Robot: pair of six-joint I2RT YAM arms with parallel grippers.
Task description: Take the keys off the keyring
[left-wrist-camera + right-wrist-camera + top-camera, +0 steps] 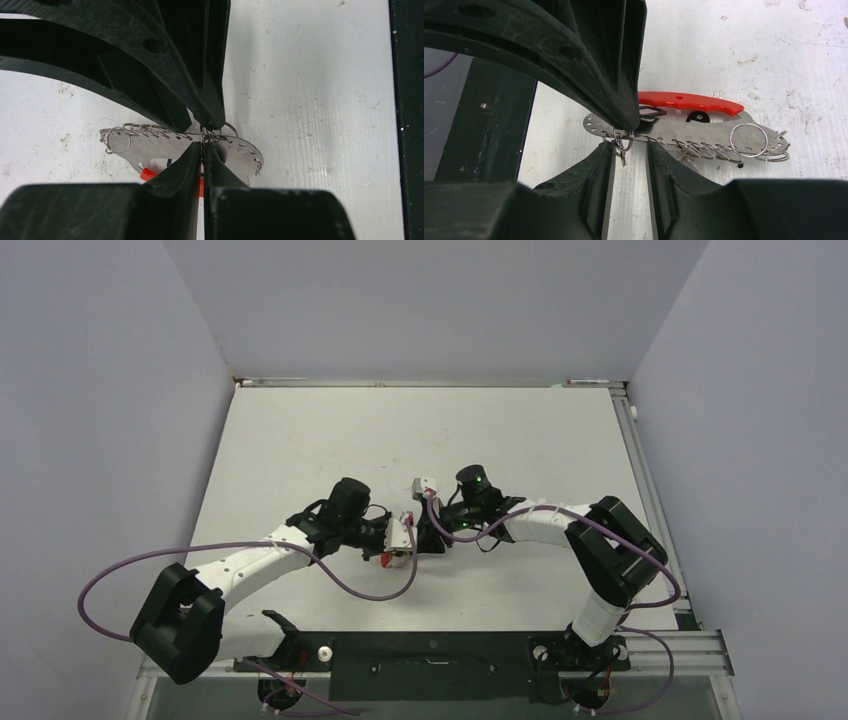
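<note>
The keyring is a curved grey metal band (704, 131) with a red part (689, 101) and several thin wire rings (749, 141) along its edge. It is held above the table (734, 40). My left gripper (202, 150) is shut on the band's edge and comes in from above in the right wrist view. My right gripper (630, 147) is open, its fingertips on either side of a small wire ring (624, 140). A small dark piece (651, 112), perhaps the dark-headed key, sits by the red part. I cannot make out the pale key. Both grippers meet at mid-table (410, 535).
Purple cables (340, 575) loop off both arms over the near table. The black base plate (430, 650) runs along the near edge. The band's far end (117, 140) carries a larger ring.
</note>
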